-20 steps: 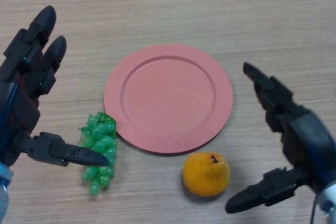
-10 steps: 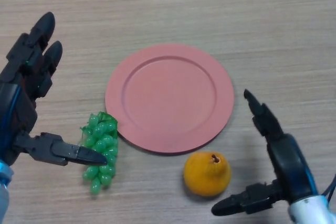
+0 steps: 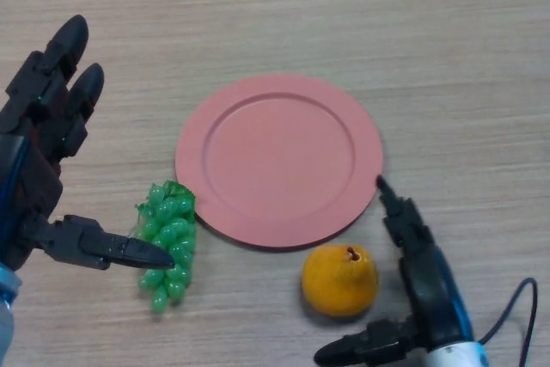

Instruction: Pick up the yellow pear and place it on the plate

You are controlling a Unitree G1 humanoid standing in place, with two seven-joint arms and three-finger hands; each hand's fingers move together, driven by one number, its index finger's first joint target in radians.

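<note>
The yellow-orange pear [image 3: 339,279] lies on the table just below the lower right rim of the pink plate [image 3: 279,160], which holds nothing. My right hand [image 3: 423,288] is open around the pear's right side: fingers point up beside it and the thumb reaches under it at the bottom edge. I cannot tell whether it touches the pear. My left hand [image 3: 41,161] is open at the far left, its thumb tip resting by the green grapes [image 3: 168,238].
The green grape bunch lies against the plate's lower left rim. Wood-grain table [image 3: 344,15] stretches all round, bare above the plate and to its right.
My right hand has moved left and down, from well right of the plate to close beside the pear. The left hand, pear, plate and grapes have barely shifted.
</note>
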